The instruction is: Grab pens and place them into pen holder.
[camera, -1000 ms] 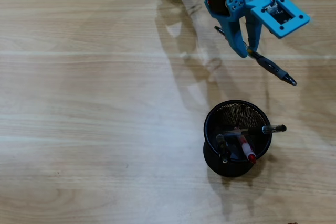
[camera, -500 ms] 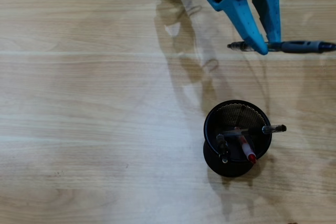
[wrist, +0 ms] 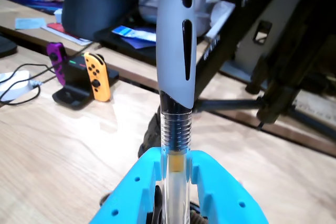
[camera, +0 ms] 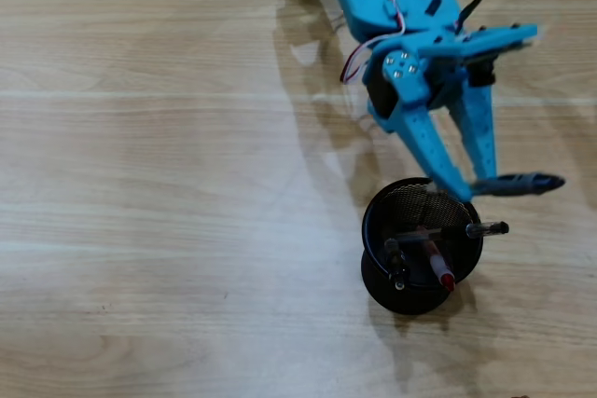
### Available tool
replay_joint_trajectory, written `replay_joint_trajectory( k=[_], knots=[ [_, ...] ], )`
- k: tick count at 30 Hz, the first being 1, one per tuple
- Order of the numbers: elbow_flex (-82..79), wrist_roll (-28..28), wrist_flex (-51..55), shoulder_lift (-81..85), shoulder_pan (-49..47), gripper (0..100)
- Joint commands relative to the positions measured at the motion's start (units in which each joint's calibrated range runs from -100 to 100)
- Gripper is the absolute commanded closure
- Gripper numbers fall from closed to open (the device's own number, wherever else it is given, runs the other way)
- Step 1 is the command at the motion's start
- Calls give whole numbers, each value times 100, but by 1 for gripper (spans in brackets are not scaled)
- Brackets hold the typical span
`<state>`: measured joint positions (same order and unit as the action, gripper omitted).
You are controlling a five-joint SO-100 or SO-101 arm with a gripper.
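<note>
Gripper [camera: 471,185] clamped on a pen [camera: 522,183], right over the pen holder's [camera: 378,281] top rim in the overhead view.
Wrist view shows that pen [wrist: 176,61], clear barrel with yellow band and grey end, pinched between the blue fingers [wrist: 214,190]. Three other pens, one red [camera: 437,265], sit in the black mesh holder on the wooden table [camera: 149,184].

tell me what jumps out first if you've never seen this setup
In the overhead view, the bright blue gripper stands out against the pale wood table, clamping a grey-ended pen just above the black mesh pen holder. Three pens already lean inside the holder. In the wrist view, the held pen fills the middle of the frame.
</note>
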<state>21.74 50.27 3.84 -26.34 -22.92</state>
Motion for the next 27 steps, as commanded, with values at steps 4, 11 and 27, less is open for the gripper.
replay_joint_trajectory(
  k=[4,11,27],
  knots=[
    [-1387,182,-2011,388,220,98],
    [-2129,240,-3040,388,303,98],
    [-2174,276,-3067,430,239,89]
  ],
)
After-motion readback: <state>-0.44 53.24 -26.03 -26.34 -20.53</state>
